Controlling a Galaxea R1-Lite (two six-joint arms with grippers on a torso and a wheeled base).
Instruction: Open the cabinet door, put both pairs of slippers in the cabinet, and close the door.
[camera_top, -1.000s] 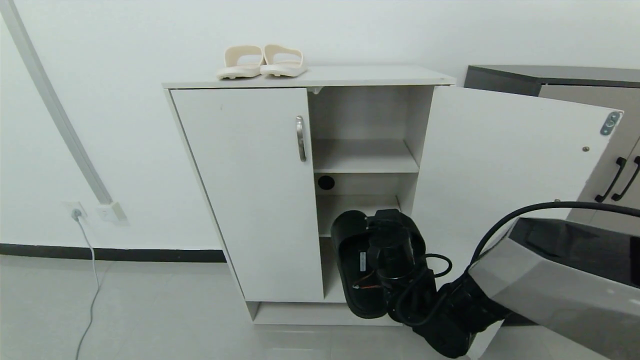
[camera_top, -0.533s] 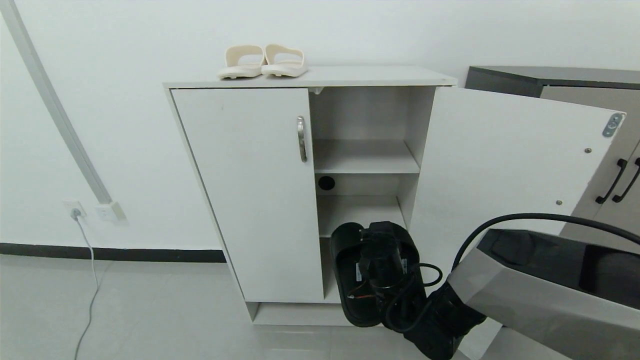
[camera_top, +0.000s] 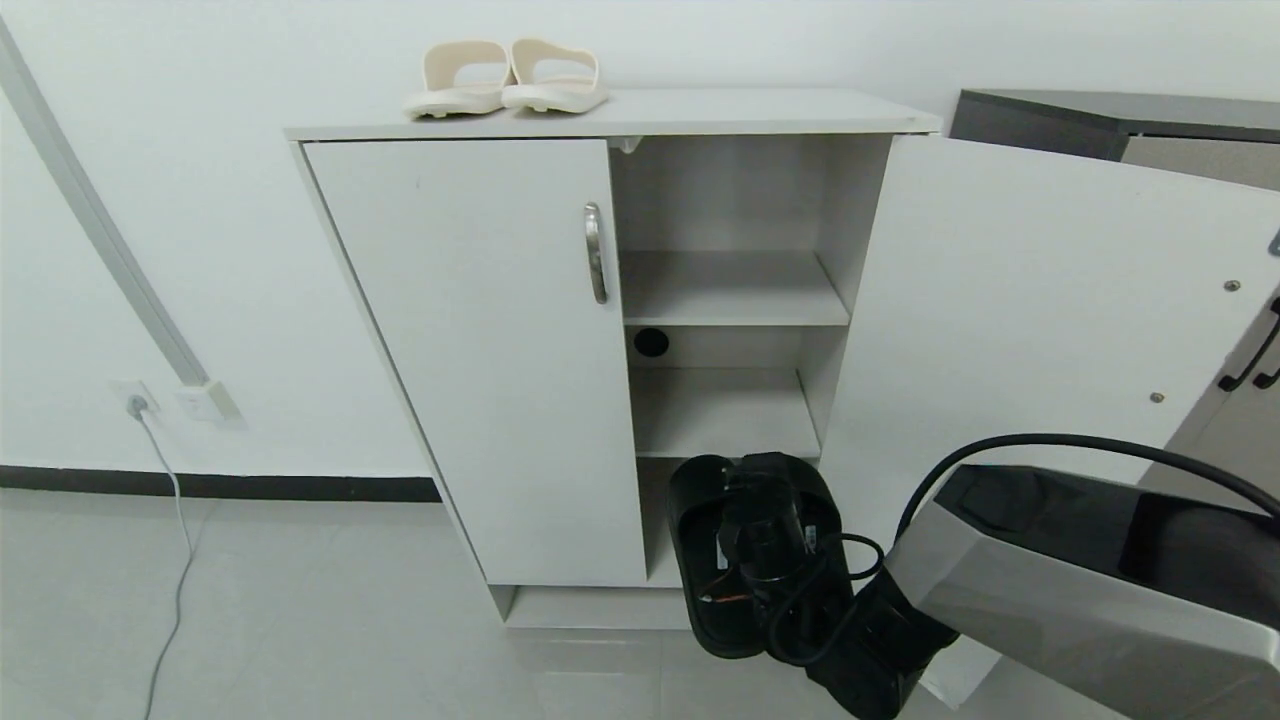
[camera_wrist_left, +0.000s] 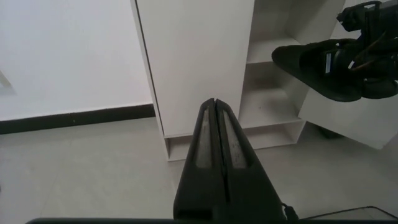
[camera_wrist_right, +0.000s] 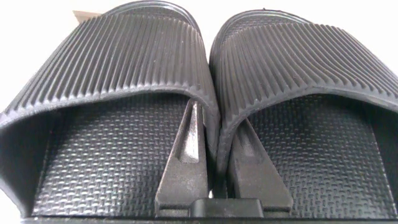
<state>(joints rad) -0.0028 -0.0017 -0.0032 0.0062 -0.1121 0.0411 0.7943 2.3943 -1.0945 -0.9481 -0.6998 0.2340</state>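
Observation:
The white cabinet (camera_top: 480, 350) has its left door shut and its right door (camera_top: 1040, 320) swung wide open, showing two shelves and a bottom compartment. A cream pair of slippers (camera_top: 505, 78) lies on the cabinet top. My right gripper (camera_top: 750, 530) is shut on the black pair of slippers (camera_top: 700, 560), held side by side low in front of the bottom compartment. Up close, the fingers (camera_wrist_right: 186, 162) pinch the touching inner edges of the black slippers (camera_wrist_right: 124, 81). My left gripper (camera_wrist_left: 214, 146) is shut on nothing, back from the cabinet (camera_wrist_left: 193, 62) over the floor.
The open door stands close on the right of my right arm. A grey cabinet (camera_top: 1100, 115) with dark handles is behind that door. A wall socket with a hanging cable (camera_top: 135, 405) is at the left, beside open floor.
The head camera has shifted, so the cabinet sits higher and larger in view. My right gripper has lowered the black slippers a little.

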